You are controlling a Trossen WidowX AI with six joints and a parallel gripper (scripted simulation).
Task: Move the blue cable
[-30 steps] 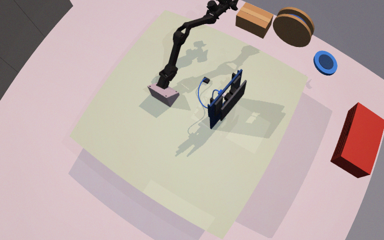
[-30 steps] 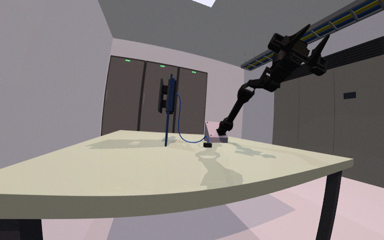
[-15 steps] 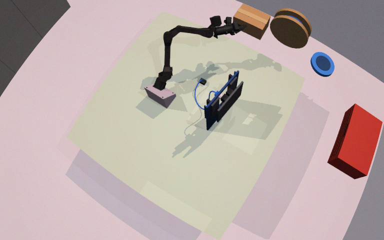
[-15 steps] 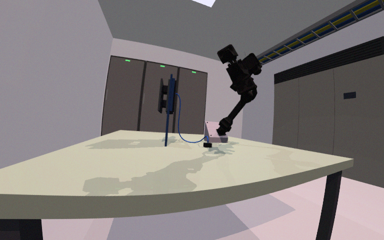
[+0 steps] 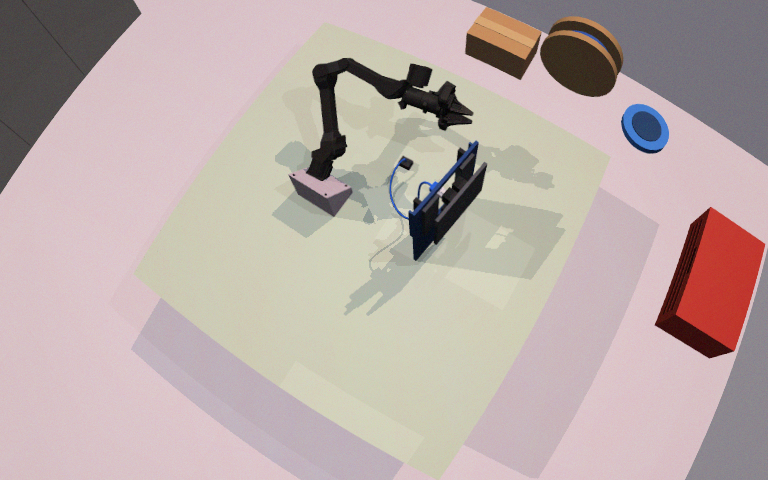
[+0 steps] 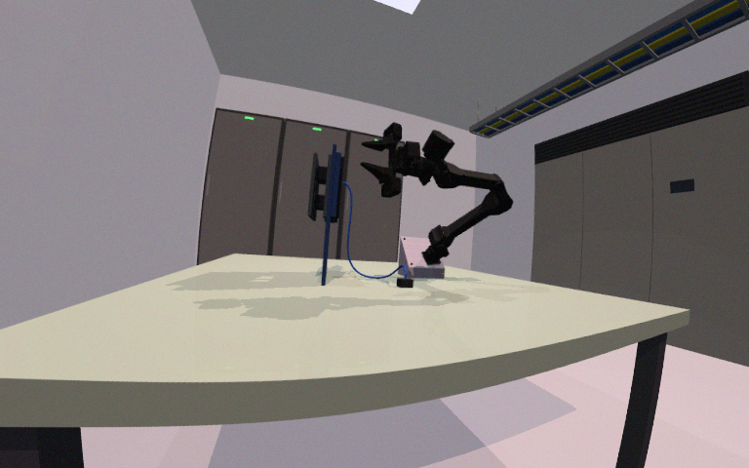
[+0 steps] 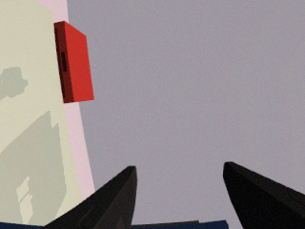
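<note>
Looking from the top, find the gripper [image 5: 471, 117] [image 6: 361, 153] [image 7: 179, 171] just past twelve o'clock of the upright blue panel [image 5: 416, 237] [image 6: 326, 243] [image 7: 219, 225], jaws spread partway with nothing between, probably to leave room for straddling the plug. Find the blue plug [image 5: 434, 186] at the panel's arm-side face, seemingly seated; cannot read which port. Judge its nose to point towards four o'clock, long axis running ten to four, square to the face. Trace the blue cable [image 5: 391, 189] [image 6: 348, 231] to the black block [image 5: 406, 163] [image 6: 405, 282] at about ten o'clock of the panel, likely set there to anchor the far end and leave slack for the move. From the exterior, see the fingers aimed at nine o'clock, above the cable's exit, probably for a level approach; cannot make out the plug's body. Through the wrist camera, see the panel's edge at six o'clock and the red box [image 5: 719, 271] [image 7: 76, 67] near ten, but no plug; likely needs lowering and re-aiming before any squeeze of the tab.
</note>
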